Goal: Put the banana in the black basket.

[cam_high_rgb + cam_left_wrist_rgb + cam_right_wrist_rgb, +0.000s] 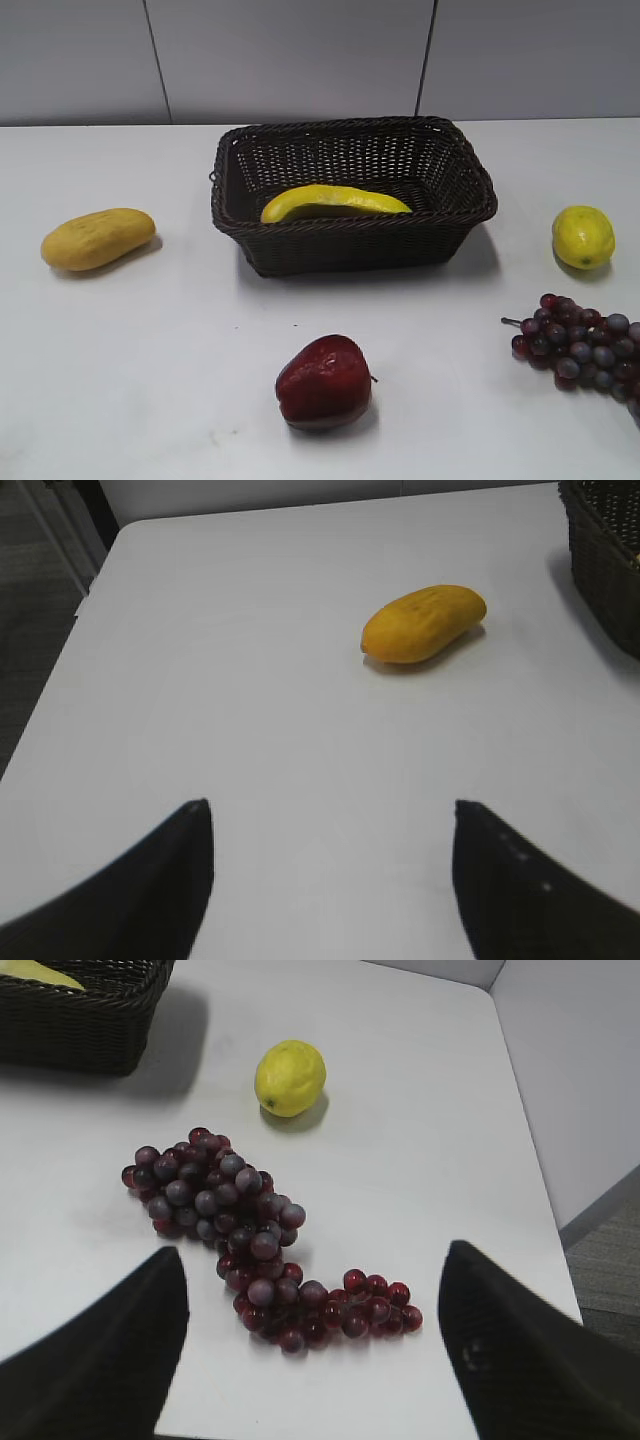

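Note:
The yellow banana lies inside the black basket at the table's back centre, along its front wall. A tip of the banana and the basket's corner show at the top left of the right wrist view. The basket's edge shows at the top right of the left wrist view. My left gripper is open and empty above bare table. My right gripper is open and empty above the grapes. Neither gripper shows in the exterior view.
A stubby orange-yellow fruit lies left of the basket. A lemon sits at the right. Dark red grapes lie at the front right. A red apple is at the front centre.

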`<state>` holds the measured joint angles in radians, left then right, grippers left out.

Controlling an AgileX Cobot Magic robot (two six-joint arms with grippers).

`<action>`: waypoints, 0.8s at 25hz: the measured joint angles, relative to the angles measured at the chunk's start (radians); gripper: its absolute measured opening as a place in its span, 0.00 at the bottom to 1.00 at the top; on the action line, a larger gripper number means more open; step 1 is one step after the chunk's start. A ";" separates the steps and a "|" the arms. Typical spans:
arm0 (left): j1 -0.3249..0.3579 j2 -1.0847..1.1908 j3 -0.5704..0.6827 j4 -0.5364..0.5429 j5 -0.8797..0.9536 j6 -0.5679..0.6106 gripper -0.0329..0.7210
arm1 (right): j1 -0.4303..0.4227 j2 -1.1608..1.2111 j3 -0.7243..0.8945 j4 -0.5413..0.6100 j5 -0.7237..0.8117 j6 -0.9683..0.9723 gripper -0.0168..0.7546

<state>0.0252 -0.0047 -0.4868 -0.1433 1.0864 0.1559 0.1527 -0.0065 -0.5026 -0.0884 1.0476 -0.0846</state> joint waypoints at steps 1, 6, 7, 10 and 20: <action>0.000 0.000 0.000 0.000 0.000 0.000 0.77 | 0.000 0.000 0.000 0.001 0.000 0.000 0.79; 0.000 0.000 0.000 0.000 0.000 0.000 0.75 | 0.000 0.000 0.000 0.001 0.000 0.000 0.79; 0.000 0.000 0.000 0.000 0.000 0.000 0.75 | 0.000 0.000 0.000 0.001 0.000 0.000 0.79; 0.000 0.000 0.000 0.000 0.000 0.000 0.75 | 0.000 0.000 0.000 0.001 0.000 0.000 0.79; 0.000 0.000 0.000 0.000 0.000 0.000 0.73 | 0.000 0.000 0.000 0.001 0.000 0.000 0.79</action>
<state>0.0252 -0.0047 -0.4868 -0.1433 1.0865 0.1559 0.1527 -0.0065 -0.5026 -0.0874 1.0476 -0.0846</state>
